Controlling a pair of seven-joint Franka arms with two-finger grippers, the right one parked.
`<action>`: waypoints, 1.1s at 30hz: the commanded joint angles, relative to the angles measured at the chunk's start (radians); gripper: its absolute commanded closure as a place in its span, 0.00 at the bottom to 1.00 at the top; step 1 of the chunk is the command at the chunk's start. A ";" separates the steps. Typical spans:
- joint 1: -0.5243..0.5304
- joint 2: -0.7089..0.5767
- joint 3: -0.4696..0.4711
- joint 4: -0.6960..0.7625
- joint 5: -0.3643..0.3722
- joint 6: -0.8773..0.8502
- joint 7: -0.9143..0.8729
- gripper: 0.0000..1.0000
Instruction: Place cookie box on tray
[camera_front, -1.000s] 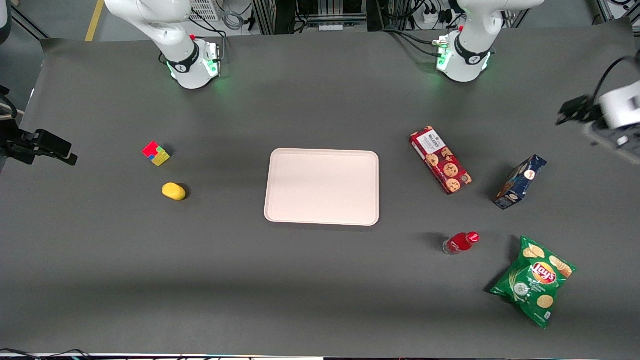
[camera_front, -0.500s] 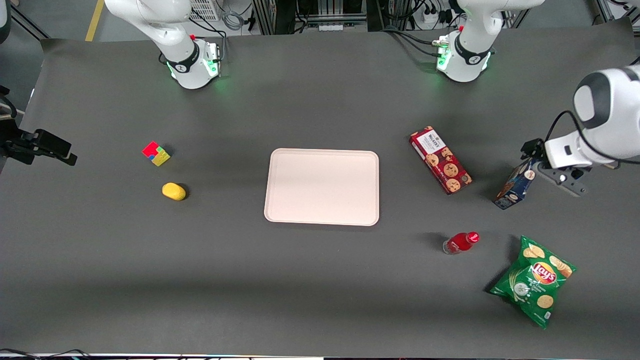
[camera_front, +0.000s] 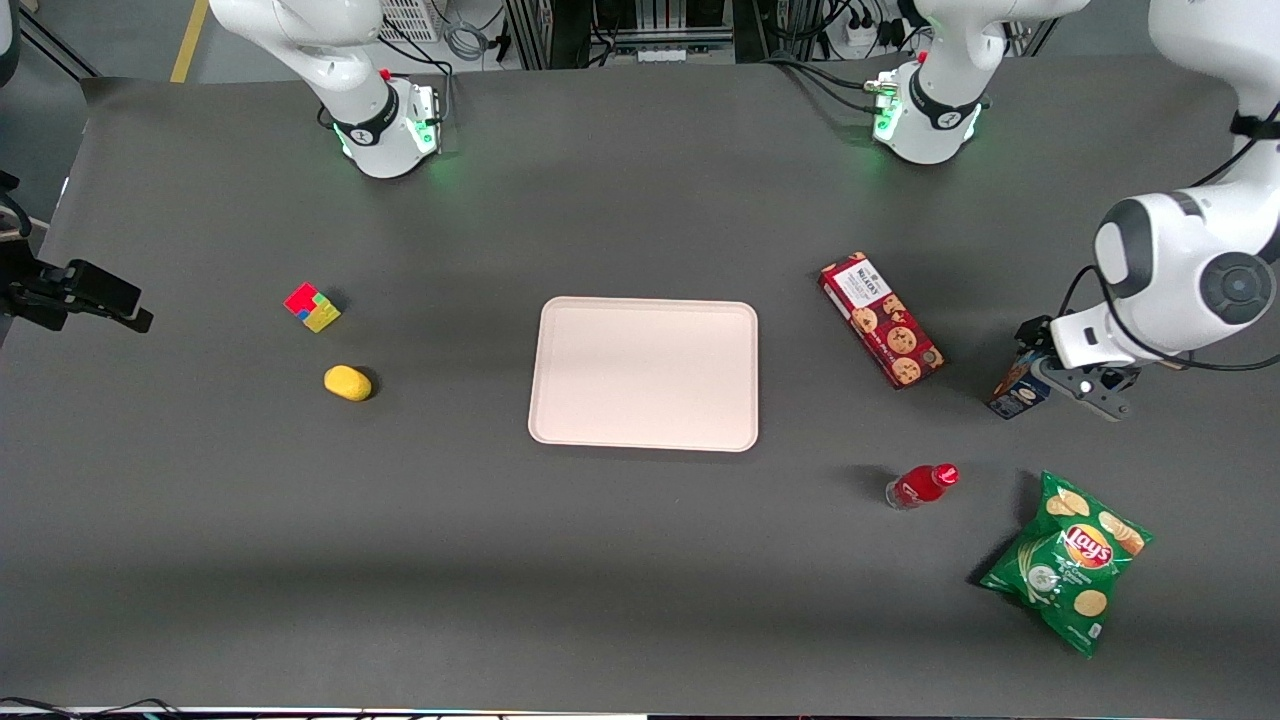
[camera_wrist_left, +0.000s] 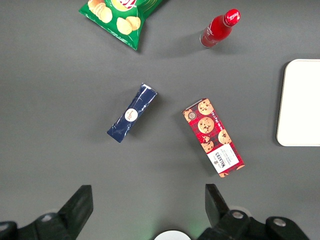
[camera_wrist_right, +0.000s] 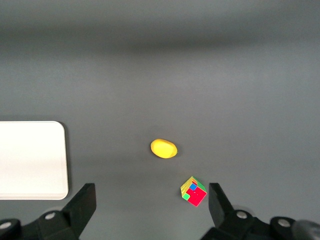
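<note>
The cookie box (camera_wrist_left: 132, 112) is a dark navy carton with a round white-orange logo, standing on its long narrow side on the grey table. In the front view only one end of the cookie box (camera_front: 1013, 386) shows, since the wrist covers the remainder. My left gripper (camera_wrist_left: 148, 201) hangs well above the table, open, with only bare table between its fingers. The box lies apart from the fingertips (camera_wrist_left: 82, 200). From the front, the gripper (camera_front: 1065, 372) sits over the box. The pale pink tray (camera_front: 645, 373) lies mid-table, toward the parked arm from the box, and its edge (camera_wrist_left: 300, 102) shows to the wrist.
A red cookie box (camera_front: 882, 318) lies between the navy box and the tray. A red bottle (camera_front: 922, 484) and a green chips bag (camera_front: 1066, 560) lie nearer the front camera. A coloured cube (camera_front: 312, 306) and a yellow lump (camera_front: 347, 383) sit toward the parked arm's end.
The left arm has swung in from the table's edge and now sits over the navy box, covering most of it. Nothing on the table has moved.
</note>
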 joint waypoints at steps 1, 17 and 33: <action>0.000 -0.072 0.000 0.145 -0.007 -0.249 -0.033 1.00; -0.004 -0.105 -0.036 0.825 -0.049 -1.038 -0.322 1.00; -0.007 -0.164 -0.430 0.889 -0.165 -1.198 -1.020 1.00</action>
